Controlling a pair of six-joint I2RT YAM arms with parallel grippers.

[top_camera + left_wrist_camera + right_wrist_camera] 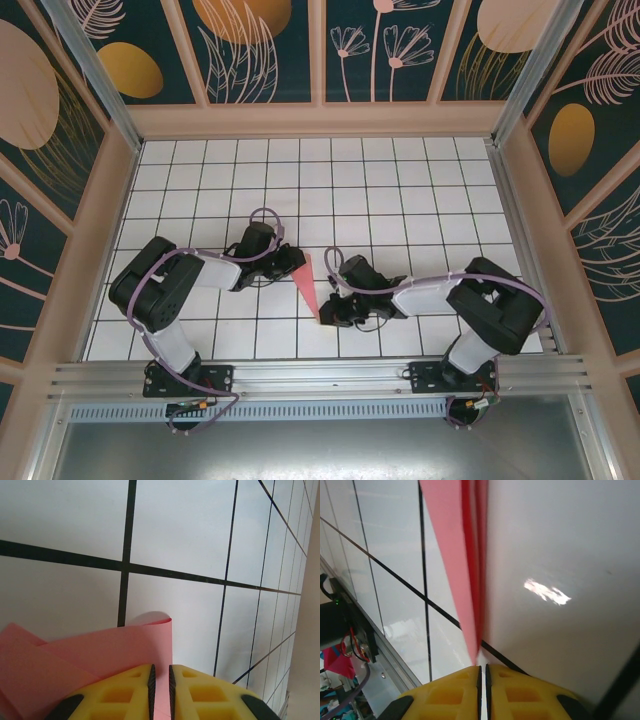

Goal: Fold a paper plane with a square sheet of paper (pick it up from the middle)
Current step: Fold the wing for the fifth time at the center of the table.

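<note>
Yellow fingers (120, 695) of the left gripper (296, 264) are parted by a small gap, and a strip of pink shows inside that gap. I read this as fingers resting over, not gripping, the broad end of the sheet of paper (312, 283). In the left wrist view the sheet (100, 655) is layered, with one flap curling up off the white gridded bench (400, 180). Resting there probably serves to keep those layers stacked.

Centre of the bench, between the two arms: the sheet is already creased into a narrow wedge. Its wide end is at the left gripper and its point is toward the near edge. It is not a finished plane yet, in my judgement; I can make out no wings.

The right gripper (323, 310) meets the wedge at its tip. In the right wrist view the paper (455, 555) tapers straight down into the slit between the fingers (520, 690), which are nearly together. That looks like a reach for the point, not yet a grasp, though any contact is hidden. Holding both ends would likely keep the centre crease taut and straight for the next fold. The risk I see is that uneven pull could tear or skew such thin paper.
</note>
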